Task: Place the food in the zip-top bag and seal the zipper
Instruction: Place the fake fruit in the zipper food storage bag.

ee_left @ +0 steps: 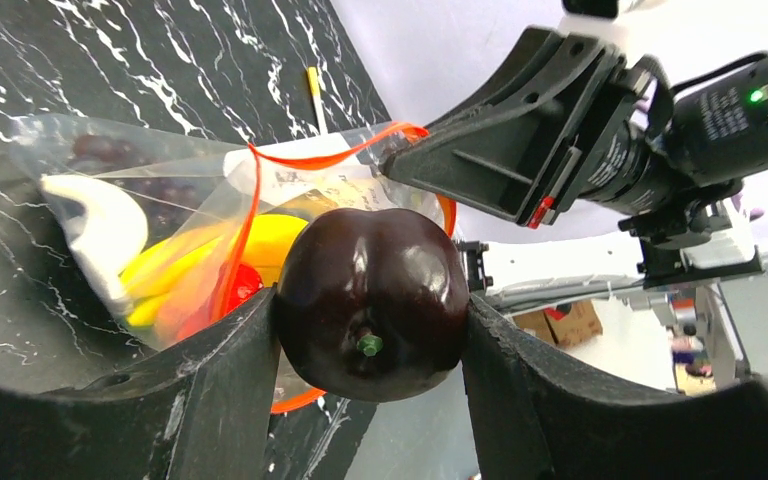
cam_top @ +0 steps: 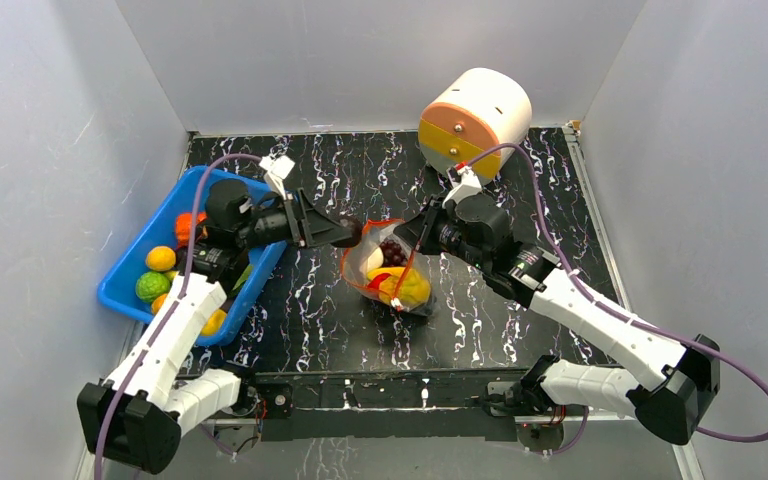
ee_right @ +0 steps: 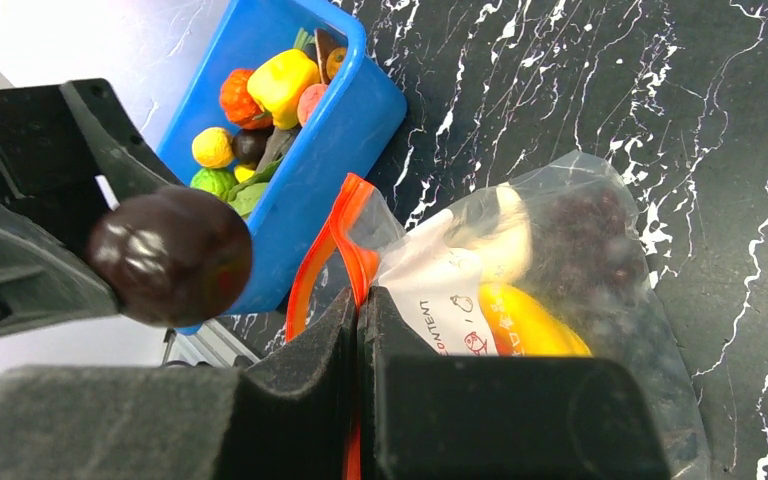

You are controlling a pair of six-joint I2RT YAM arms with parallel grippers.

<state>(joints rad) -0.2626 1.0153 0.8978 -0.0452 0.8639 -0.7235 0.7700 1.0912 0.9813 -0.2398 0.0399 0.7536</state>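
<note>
I'm watching the bin (cam_top: 120, 285) sitting left of the bag (cam_top: 385, 275), which is lying mid-table holding fruit. My right gripper (cam_top: 407, 236) is pinching its zipper (ee_right: 320, 250). My left gripper (cam_top: 345, 232) is clamping 1 dark plum (ee_left: 372, 300) beside the mouth.

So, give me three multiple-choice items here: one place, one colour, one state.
1. Where is the blue bin? A) on the left arm's side B) by the right arm's base C) at the far wall
2. What colour is the fruit in the left claw? A) yellow B) dark maroon C) green
3. The right claw is: A) open B) shut on the mouth edge of the zip-top bag C) shut on a banana
Answers: 1 A, it sits beside the left arm; 2 B, its skin is glossy and dark; 3 B, it pinches beside the orange-red zipper.
</note>
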